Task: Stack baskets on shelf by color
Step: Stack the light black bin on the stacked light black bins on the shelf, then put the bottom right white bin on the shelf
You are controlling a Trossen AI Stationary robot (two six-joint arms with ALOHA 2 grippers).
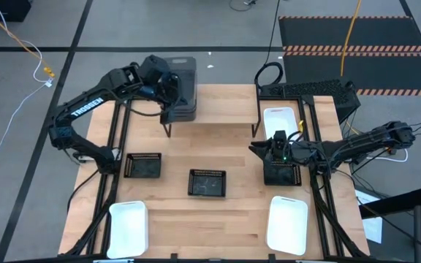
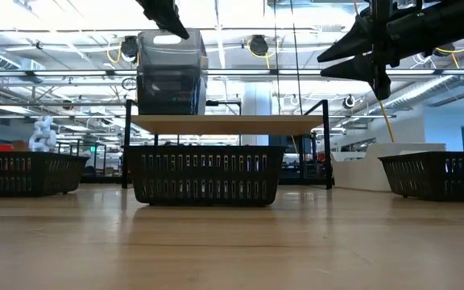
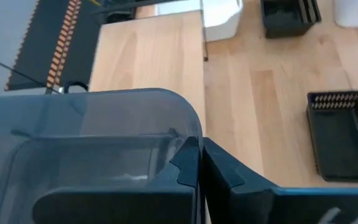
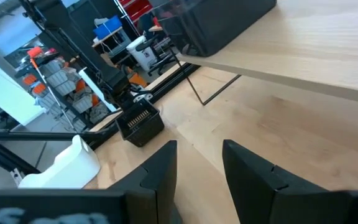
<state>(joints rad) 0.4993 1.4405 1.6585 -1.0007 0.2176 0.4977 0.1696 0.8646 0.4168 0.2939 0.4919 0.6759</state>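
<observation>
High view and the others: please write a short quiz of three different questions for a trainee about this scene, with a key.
1. True or false: the grey baskets stand on the shelf.
2. How many black mesh trays lie on the table?
3. Choose one: the right tool is A) open, B) shut on a white basket.
Key: 1 true; 2 three; 3 A.

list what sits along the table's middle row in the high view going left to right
black mesh tray → second black mesh tray → third black mesh tray, with the right gripper open above it
</observation>
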